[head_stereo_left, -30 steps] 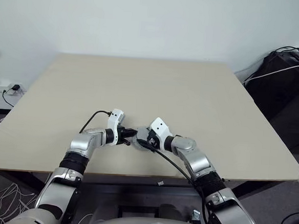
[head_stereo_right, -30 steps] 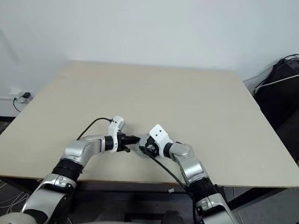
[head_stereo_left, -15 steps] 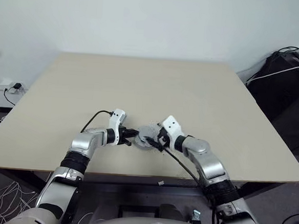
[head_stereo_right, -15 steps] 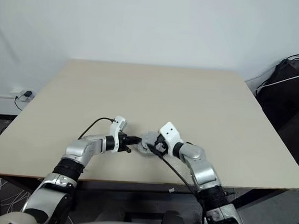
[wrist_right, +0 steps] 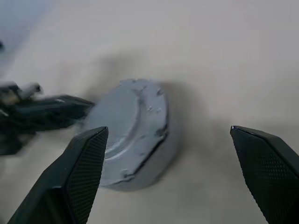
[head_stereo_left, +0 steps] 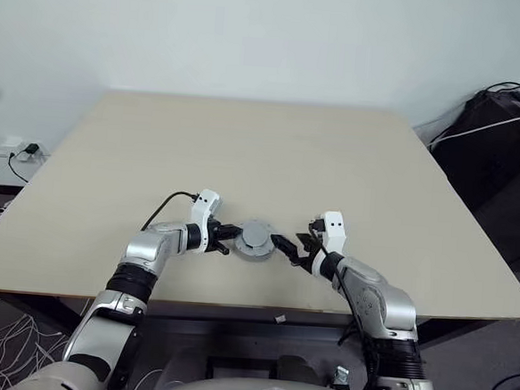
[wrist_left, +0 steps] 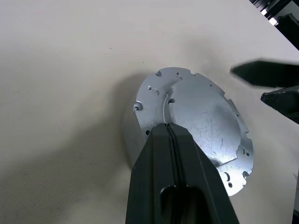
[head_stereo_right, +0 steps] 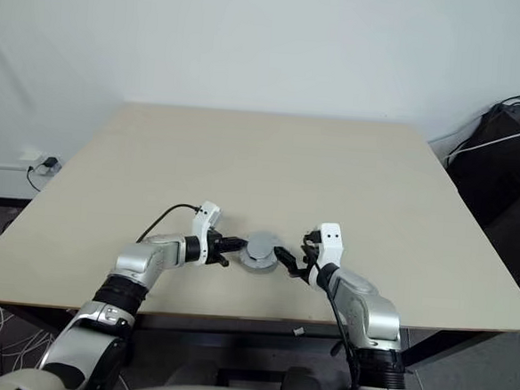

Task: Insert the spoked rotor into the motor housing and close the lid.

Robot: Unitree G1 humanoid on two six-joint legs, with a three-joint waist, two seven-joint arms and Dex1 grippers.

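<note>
So on the big beige table (head_stereo_left: 351, 166), near its front edge and about mid-width, sits the lid (head_stereo_left: 256, 238), silver-grey, smooth side up, on top of the motor assembly. The right gripper (head_stereo_left: 290, 249) is just off its right side with both fingers spread wide, holding nothing and clear of the metal. The left gripper (head_stereo_left: 229, 236) comes in from the left, fingers pressed together, their tip over the lid's left edge (wrist_left: 196, 116).

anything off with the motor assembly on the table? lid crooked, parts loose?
One thing stands out. The lid isn't sitting flush on the motor housing, a dark gap visible under its rim on one side, no loose parts beside it. Left pincer rests shut on the lid's edge; right pincer is open, clear of it.
</note>
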